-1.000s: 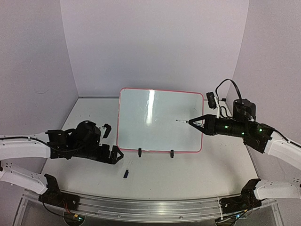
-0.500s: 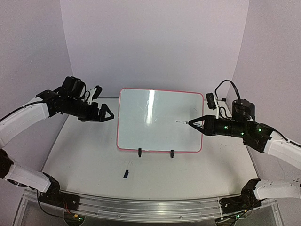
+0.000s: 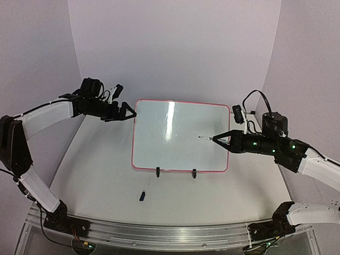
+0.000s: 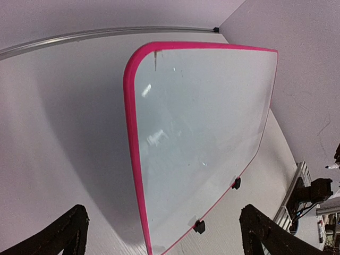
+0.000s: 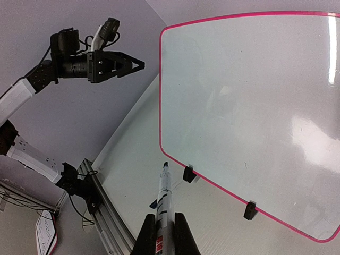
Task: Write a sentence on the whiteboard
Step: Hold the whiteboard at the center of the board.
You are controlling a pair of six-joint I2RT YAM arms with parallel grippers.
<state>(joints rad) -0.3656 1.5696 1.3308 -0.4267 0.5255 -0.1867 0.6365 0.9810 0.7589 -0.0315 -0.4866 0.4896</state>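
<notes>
The whiteboard [image 3: 180,135] sits in the middle of the table [image 3: 95,170]. The right gripper [image 3: 217,138] squeezes a marker [image 3: 206,137] that points at it. The left gripper [image 3: 128,111] hangs wide open by its far left corner.

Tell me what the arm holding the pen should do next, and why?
Probably lower the right gripper so the marker tip touches the whiteboard: the board looks blank, and the tip seems to hover above its right side.

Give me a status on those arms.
Right gripper shut on marker, tip near whiteboard. Left gripper open, by board's far-left corner. No sentence yet; nothing lying on it.
</notes>
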